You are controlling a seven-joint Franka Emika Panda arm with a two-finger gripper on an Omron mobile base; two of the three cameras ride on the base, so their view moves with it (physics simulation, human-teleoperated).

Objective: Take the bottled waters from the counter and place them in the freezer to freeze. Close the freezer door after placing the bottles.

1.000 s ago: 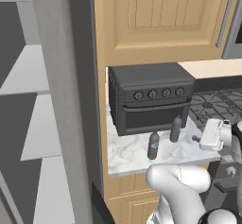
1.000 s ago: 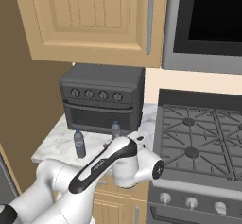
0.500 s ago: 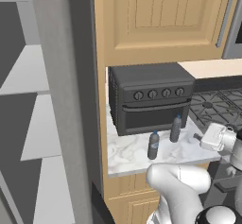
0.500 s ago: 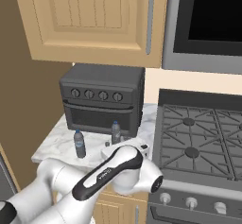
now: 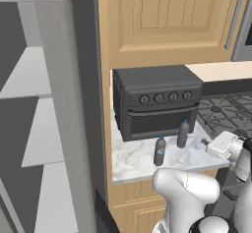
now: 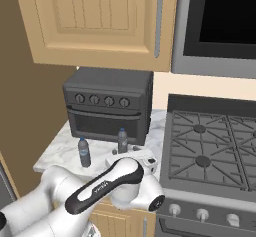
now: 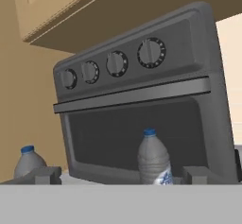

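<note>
Compared with a second ago, claw (image 7: 120,175) and wrist sit lower and slightly further from the stove; bottles, toaster oven and base views unchanged. Claw is spread as wide as it goes, holds nothing, touches nothing. In the hand view both dark finger tips (image 7: 46,175) rise at the bottom with a broad gap, and the nearer bottle (image 7: 153,161) stands inside that gap but well ahead, not between the pads yet. Second bottle (image 7: 28,162) shows just outside the left tip, further off.

Left base view: white hand hangs low over the front right corner of the tabletop, just beside the stove (image 5: 221,116). Nearer bottle (image 5: 183,133) stands upright close to the toaster oven (image 5: 157,101) front, right of centre. Other bottle (image 5: 160,151) is upright too, nearer the front edge and more toward the middle. Right base view agrees: one bottle (image 6: 122,141) by the oven door, one (image 6: 84,152) toward the front left, apart from each other.

Progress: early, reach phase only. Neither bottle is picked up and both sit on the tabletop. Freezer (image 5: 34,143) is open at left, pale shelves visible, nothing on them that I can see. Freezer door itself not clearly identifiable. Left to do: grasp and carry bottle one, repeat for bottle two, then shut the door.
</note>
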